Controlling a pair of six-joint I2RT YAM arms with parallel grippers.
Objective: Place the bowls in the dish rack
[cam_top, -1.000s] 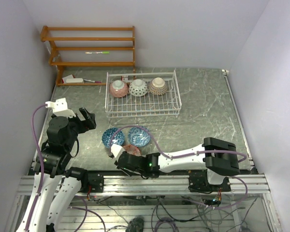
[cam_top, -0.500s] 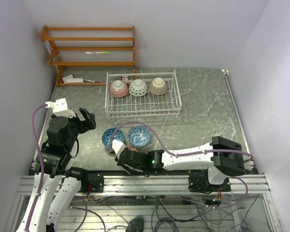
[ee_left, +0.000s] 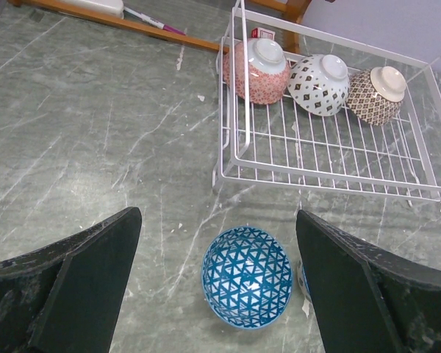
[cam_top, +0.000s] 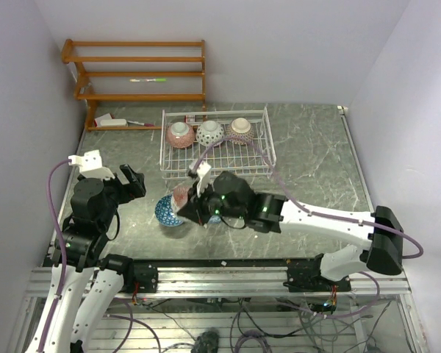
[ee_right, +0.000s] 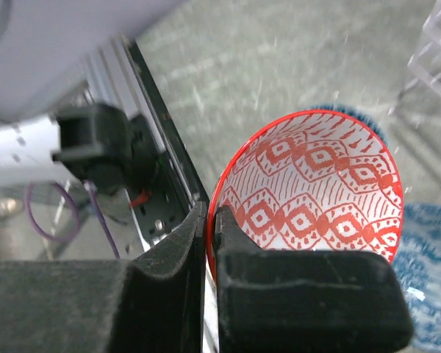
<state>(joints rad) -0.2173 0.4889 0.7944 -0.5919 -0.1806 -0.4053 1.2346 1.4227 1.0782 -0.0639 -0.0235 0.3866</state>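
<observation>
My right gripper [ee_right: 212, 220] is shut on the rim of a red patterned bowl [ee_right: 316, 184] and holds it tilted in the air. From above, that red bowl [cam_top: 180, 196] and the right gripper [cam_top: 193, 200] hang over the table just in front of the dish rack [cam_top: 268, 158]. Inside the rack, three bowls lie along the back: red [cam_top: 180, 134], black-and-white [cam_top: 210, 133] and tan [cam_top: 241, 130]. A blue bowl [ee_left: 246, 276] sits upright on the table below my open left gripper [ee_left: 217, 217]. A second blue bowl [ee_right: 426, 279] lies under the right arm.
An orange-brown wooden shelf unit [cam_top: 136, 73] stands at the back left with a pen and a white object [cam_top: 112, 121] on its lowest board. The metal rail [cam_top: 220, 279] runs along the near table edge. Walls close in on both sides.
The right gripper closed on the red bowl near the front edge and lifted it up and back toward the rack. The left arm stayed still.
</observation>
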